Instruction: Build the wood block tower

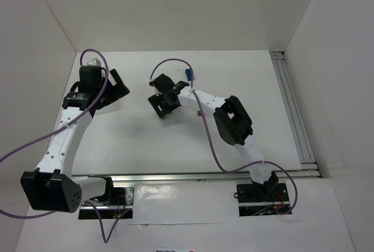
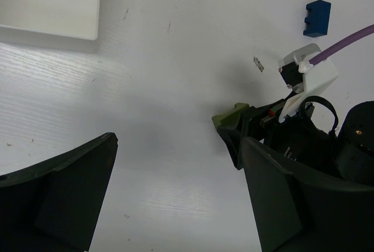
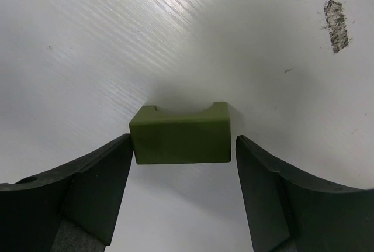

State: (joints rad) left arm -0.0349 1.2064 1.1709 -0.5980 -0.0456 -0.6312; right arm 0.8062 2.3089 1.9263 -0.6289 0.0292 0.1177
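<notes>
Your right gripper is spread, not squeezing yet, with the green block right between its fingers, long side across.

olive green block, blue block, white tray.

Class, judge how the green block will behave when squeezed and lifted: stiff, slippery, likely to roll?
The green block looks solid and rigid, so it probably won't deform. Its flat sides face the fingers, so a grip should hold, though smooth paint may slip. Its boxy shape seems unlikely to roll.
</notes>
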